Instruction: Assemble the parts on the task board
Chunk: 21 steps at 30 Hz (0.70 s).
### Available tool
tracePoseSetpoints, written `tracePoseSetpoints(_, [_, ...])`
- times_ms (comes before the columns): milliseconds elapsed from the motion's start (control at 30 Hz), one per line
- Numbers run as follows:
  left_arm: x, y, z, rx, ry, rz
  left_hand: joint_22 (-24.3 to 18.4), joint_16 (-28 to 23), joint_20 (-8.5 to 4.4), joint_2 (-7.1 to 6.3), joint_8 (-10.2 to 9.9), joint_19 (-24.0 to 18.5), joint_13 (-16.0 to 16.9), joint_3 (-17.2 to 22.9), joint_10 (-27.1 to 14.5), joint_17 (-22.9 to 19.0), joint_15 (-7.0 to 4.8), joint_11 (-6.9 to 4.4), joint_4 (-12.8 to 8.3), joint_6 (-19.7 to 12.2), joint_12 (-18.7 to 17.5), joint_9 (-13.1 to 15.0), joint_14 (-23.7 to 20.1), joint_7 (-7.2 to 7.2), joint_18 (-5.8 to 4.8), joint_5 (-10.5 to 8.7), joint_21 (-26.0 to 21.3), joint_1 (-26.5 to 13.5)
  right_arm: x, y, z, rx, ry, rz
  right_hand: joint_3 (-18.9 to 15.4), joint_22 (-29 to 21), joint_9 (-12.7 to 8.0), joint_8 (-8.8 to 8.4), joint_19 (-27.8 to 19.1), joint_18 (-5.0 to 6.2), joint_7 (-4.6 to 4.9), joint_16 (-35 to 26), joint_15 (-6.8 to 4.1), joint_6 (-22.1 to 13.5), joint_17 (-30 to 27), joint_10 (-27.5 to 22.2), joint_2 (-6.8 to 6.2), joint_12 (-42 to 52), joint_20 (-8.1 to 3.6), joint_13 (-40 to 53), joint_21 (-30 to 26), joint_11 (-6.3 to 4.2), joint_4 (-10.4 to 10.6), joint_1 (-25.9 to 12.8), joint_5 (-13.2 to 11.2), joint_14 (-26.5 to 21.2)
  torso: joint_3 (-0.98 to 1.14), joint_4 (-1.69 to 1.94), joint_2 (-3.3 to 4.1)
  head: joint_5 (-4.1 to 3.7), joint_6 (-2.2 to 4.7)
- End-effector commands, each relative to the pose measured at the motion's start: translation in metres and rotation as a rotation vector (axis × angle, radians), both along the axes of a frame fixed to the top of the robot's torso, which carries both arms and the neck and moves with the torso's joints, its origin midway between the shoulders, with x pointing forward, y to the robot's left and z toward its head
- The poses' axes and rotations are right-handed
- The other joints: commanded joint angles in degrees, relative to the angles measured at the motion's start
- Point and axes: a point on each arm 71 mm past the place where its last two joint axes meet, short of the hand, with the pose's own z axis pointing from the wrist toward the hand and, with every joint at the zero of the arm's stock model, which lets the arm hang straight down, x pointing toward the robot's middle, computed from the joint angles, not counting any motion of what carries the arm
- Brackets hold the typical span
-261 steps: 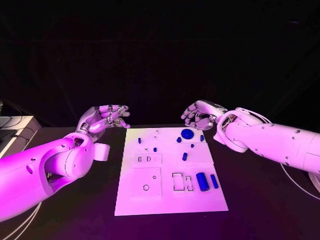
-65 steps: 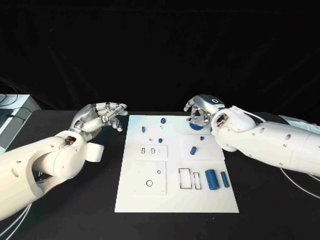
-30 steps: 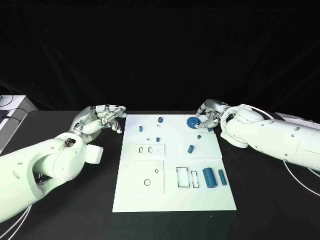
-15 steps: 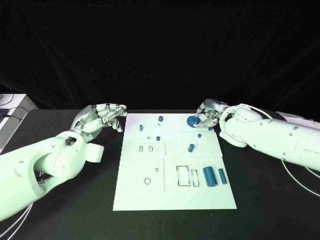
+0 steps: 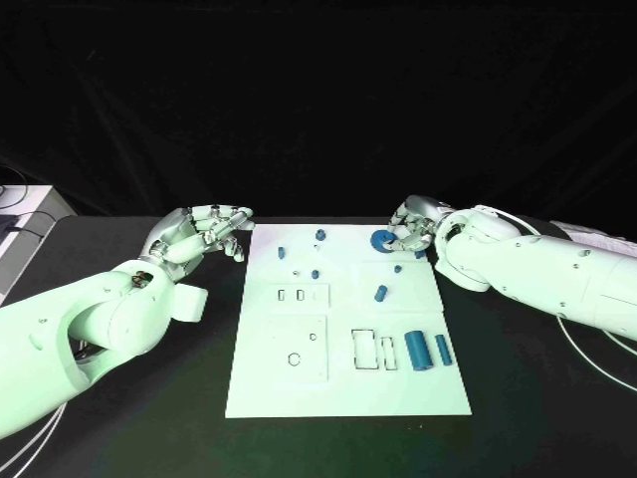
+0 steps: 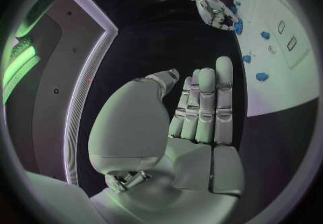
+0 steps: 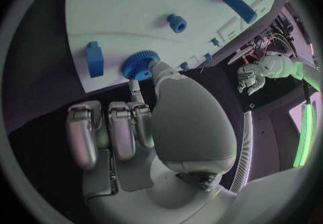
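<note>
Gear (image 5: 382, 239), ridged, rigid and probably light, sits pinched at its rim by my right robot hand (image 5: 413, 230) on the task board (image 5: 341, 388); left robot hand (image 5: 201, 235) hovers curled, holding nothing.

Blue parts (image 5: 418, 351) on white task board (image 5: 344, 393)

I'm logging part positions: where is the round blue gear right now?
In the head view, the round blue gear sits at the task board's far right corner, against the right hand's fingertips.

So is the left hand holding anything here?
No. The left hand is empty, its fingers straight, side by side, beside the task board.
</note>
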Motion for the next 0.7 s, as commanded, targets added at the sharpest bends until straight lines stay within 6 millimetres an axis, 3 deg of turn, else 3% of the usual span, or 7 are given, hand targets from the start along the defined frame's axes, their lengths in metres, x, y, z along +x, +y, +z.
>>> tracePoseSetpoints(33, [0.000,-0.002,0.001,-0.005,-0.005,-0.020,0.07,0.29,-0.08,-0.06,0.16,-0.31,0.08,0.30,-0.36,0.02,-0.09,0.15,-0.03,-0.33,0.09,0.08,-0.34,0.03,0.27,-0.26,0.30,-0.44,0.000,0.002,-0.001,-0.017,0.001,-0.007,1.11,14.99,0.13,0.48,5.95,-0.69,-0.20,0.35,-0.57,0.80,15.06,5.98,0.58,0.12,-0.28,15.09,0.27,-0.62,-0.26,-0.03,0.34,5.97,0.01,0.00,0.02,0.00,-0.10])
tracePoseSetpoints(200, [0.000,-0.002,0.001,-0.005,-0.004,-0.020,0.10,0.30,-0.08,-0.05,0.17,-0.35,0.09,0.33,-0.37,0.01,-0.09,0.15,-0.07,-0.34,0.09,0.09,-0.35,0.02,0.28,-0.26,0.34,-0.39,0.000,0.004,0.000,-0.039,-0.022,-0.010,2.44,15.08,0.21,0.78,6.00,-0.71,-0.62,0.35,-0.96,1.59,15.06,5.98,0.66,0.12,-0.63,15.09,0.34,-1.00,-0.65,0.46,0.33,5.97,0.01,-0.02,0.01,0.01,-0.10])
tracePoseSetpoints(433, [0.000,-0.002,0.001,-0.004,-0.003,-0.020,0.10,0.30,-0.08,-0.05,0.17,-0.35,0.09,0.33,-0.37,0.01,-0.09,0.15,-0.07,-0.34,0.09,0.09,-0.35,0.02,0.28,-0.26,0.34,-0.39,-0.005,0.009,0.004,-0.061,-0.086,0.001,3.27,15.08,0.27,0.96,6.00,-0.71,-0.90,0.35,-1.29,2.10,15.06,5.98,-0.21,0.12,-0.94,15.09,0.34,-1.24,-1.04,0.70,0.69,5.97,0.02,-0.07,0.00,0.06,-0.04])
tracePoseSetpoints(700, [0.000,-0.001,0.001,-0.003,-0.002,-0.020,0.17,0.34,-0.07,-0.04,0.18,-0.44,0.12,0.37,-0.40,0.00,-0.09,0.16,-0.15,-0.36,0.11,0.12,-0.37,0.04,0.29,-0.27,0.46,-0.32,-0.018,0.022,0.012,-0.050,-0.176,0.041,3.59,15.08,0.34,1.14,6.00,-0.71,-1.05,0.35,-1.46,2.51,15.06,5.98,-0.60,0.12,-1.11,15.09,0.34,-1.40,-1.02,0.51,0.51,5.97,0.04,-0.07,-0.03,0.06,0.23])
